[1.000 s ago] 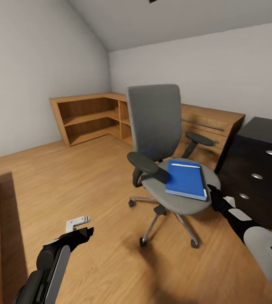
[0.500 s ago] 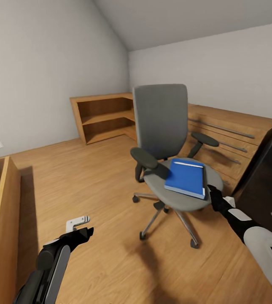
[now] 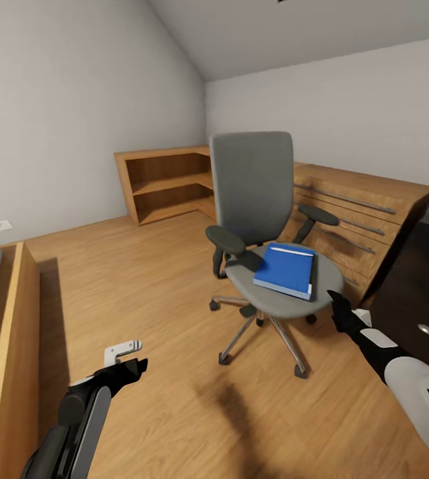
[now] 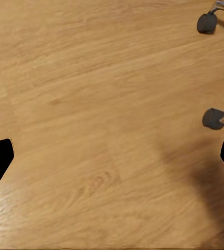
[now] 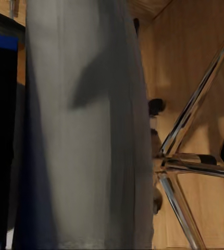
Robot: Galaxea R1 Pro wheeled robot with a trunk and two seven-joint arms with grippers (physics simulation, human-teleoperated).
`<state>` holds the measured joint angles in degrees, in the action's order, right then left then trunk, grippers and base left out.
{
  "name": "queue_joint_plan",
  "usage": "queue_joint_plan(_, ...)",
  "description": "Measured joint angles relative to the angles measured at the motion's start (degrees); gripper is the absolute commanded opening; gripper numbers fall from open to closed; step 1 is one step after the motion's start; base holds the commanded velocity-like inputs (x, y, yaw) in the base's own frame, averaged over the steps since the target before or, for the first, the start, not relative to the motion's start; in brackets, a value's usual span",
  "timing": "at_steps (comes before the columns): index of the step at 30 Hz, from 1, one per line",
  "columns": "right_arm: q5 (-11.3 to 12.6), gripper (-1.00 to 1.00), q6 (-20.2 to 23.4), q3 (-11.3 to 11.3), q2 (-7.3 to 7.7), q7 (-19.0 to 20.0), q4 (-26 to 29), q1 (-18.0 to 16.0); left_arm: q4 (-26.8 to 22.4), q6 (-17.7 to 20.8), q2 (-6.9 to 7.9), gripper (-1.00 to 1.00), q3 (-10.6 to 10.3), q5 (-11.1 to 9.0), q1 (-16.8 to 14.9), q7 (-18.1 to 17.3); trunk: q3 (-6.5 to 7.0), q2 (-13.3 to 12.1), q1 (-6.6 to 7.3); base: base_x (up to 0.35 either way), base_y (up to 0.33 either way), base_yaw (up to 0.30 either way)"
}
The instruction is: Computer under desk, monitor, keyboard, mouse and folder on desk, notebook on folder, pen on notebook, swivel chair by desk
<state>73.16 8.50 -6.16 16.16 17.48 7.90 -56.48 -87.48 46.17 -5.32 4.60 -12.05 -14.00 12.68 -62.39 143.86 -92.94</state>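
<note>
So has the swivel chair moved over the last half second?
No: the swivel chair stayed where it was; the robot backed away from it slightly.

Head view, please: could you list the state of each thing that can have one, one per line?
swivel chair: upright on the floor, away from any desk.
blue folder: lying flat on the chair seat, closed.
pen: lying on top of the folder.
left gripper: open, empty, hovering over bare floor.
right gripper: close to the seat's edge, holding nothing; jaw state unclear.
</note>
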Motion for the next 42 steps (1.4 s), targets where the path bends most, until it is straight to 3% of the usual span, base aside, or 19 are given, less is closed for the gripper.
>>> queue_joint_plan(12, 0.06, 1.00, -0.04, 0.06, -0.14, -0.08, -1.13, 0.00, 0.00, 0.02, 0.00, 1.00, 0.00, 0.00, -0.03, 0.00, 0.00, 0.00, 0.02, -0.024, 0.000, 0.000)
queue_joint_plan(13, -0.04, 1.00, -0.08, 0.14, -1.07, -0.03, -1.53, 0.01, 0.00, 0.02, 0.00, 1.00, 0.00, 0.00, 0.00, 0.00, 0.00, 0.00, 0.02, 0.000, 0.000, 0.000)
queue_joint_plan(18, -0.04, 1.00, -0.10, -0.86, -2.87, 0.12, -1.91, -0.02, 0.00, 0.02, 0.00, 1.00, 0.00, 0.00, -0.01, -0.02, 0.01, 0.01, 0.03, 0.000, 0.000, 0.000)
queue_joint_plan(42, -0.30, 1.00, -0.15, 0.11, -3.82, 0.00, -2.05, 0.00, -0.02, 0.02, 0.00, 1.00, 0.00, -0.05, 0.00, -0.09, 0.00, 0.00, 0.02, -0.091, 0.000, 0.000)
